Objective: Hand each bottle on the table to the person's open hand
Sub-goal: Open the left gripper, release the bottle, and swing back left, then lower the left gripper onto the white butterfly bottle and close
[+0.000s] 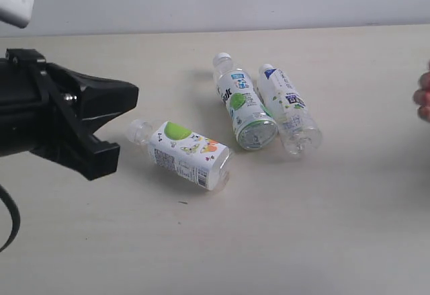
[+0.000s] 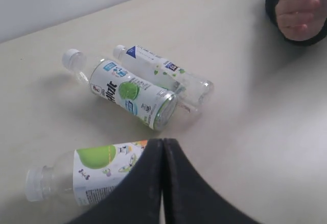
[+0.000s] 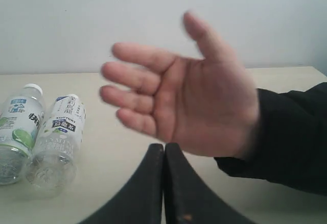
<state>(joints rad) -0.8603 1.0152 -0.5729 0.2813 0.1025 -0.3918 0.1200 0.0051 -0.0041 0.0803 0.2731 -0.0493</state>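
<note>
Pale beige tabletop (image 1: 336,241) runs back to a plain white wall, with three bottles lying on their sides in the middle of it.

Farthest left, my left gripper (image 2: 163,146) hangs above the surface with its jaws pressed together on nothing. It sits high up and to the left of the squarish clear plastic bottle with the white label and green apple (image 1: 188,152). I judge that bottle the nearest pick for this arm, but the jaws must part first. Its block of fine print is too small for me to read.

Next come two round clear bottles with white, green and blue labels, side by side and touching, caps pointing away and bases toward the exterior camera. The first, with a green fruit on its label (image 1: 242,103), carries bold dark characters that I cannot make out. The slimmer one beside it (image 1: 285,107) shows what looks like "SUNTORY" in small capitals in the right wrist view.

At the far right the person's hand (image 3: 189,101), in a dark sleeve, is held open with its palm toward my right gripper (image 3: 164,150), presumably waiting for a bottle. That gripper's jaws are also together and empty, just in front of the palm.
</note>
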